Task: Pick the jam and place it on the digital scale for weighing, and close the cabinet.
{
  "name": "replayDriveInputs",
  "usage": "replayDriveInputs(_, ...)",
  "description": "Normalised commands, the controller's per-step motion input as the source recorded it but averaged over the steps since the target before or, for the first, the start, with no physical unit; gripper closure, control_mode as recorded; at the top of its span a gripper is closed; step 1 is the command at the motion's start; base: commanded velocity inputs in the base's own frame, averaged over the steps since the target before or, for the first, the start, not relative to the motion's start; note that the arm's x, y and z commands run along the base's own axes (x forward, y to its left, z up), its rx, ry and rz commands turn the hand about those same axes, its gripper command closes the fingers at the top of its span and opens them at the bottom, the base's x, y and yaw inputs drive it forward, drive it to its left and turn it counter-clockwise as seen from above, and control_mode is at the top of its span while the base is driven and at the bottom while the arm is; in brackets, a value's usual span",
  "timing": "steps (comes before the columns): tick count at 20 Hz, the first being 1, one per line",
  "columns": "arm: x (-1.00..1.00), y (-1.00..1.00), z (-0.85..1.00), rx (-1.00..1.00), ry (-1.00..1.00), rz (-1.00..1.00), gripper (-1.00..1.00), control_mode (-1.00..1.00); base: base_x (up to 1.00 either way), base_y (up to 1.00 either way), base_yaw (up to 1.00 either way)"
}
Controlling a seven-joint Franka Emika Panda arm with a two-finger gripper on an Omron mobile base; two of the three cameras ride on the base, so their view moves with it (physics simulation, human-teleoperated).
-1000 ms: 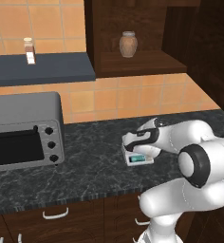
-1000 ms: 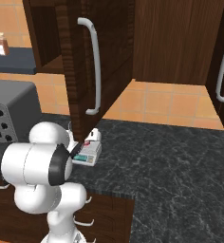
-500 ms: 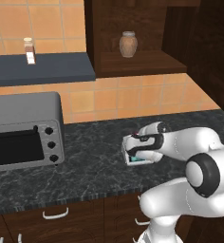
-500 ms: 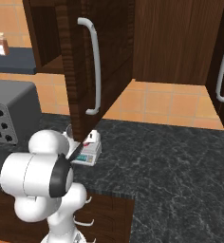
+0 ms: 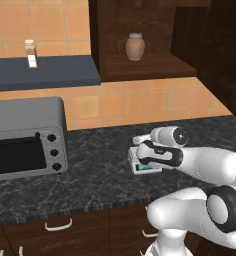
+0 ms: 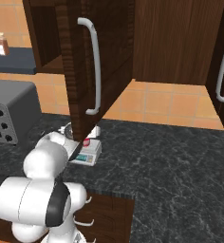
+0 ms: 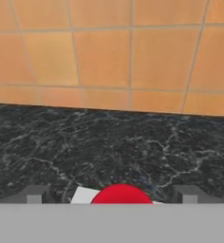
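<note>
The jam (image 6: pixel 87 141), a tiny jar with a red lid, stands on the light-grey digital scale (image 6: pixel 90 155) on the dark counter. In the hand view its red lid (image 7: pixel 121 195) lies between my fingertips (image 7: pixel 34 195), with a gap on each side, and a bit of the white scale plate (image 7: pixel 83 193) shows beside it. My gripper (image 7: pixel 110 195) is open around the jar. In the left base view the hand (image 5: pixel 159 152) covers the scale (image 5: pixel 140 168), whose greenish display peeks out. The dark brown cabinet door (image 6: pixel 111 57) stands open, with its silver bar handle (image 6: pixel 96 66) just above the scale.
A brown-beige jar (image 5: pixel 135 46) stands inside the open cabinet. A spice bottle (image 5: pixel 31 53) sits on the dark blue shelf (image 5: pixel 50 72). The grey toaster oven (image 5: pixel 25 137) fills the counter's left. An orange tile wall (image 7: pixel 114 52) rises behind the scale.
The arm's elbow has swung down and to the right while the hand stayed over the scale. The jam sits where it was before.
</note>
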Motion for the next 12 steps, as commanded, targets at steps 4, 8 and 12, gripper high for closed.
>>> replayDriveInputs(4,-0.62,0.17,0.31,0.05,-0.29,0.0,-1.0,-1.0,0.0,0.0,0.0)
replayDriveInputs(8,-0.6,0.38,0.37,0.0,-0.37,0.0,-1.0,-1.0,0.0,0.0,0.0)
replayDriveInputs(12,-0.81,0.27,0.38,0.0,-0.23,-0.03,-1.0,-1.0,0.0,0.0,0.0)
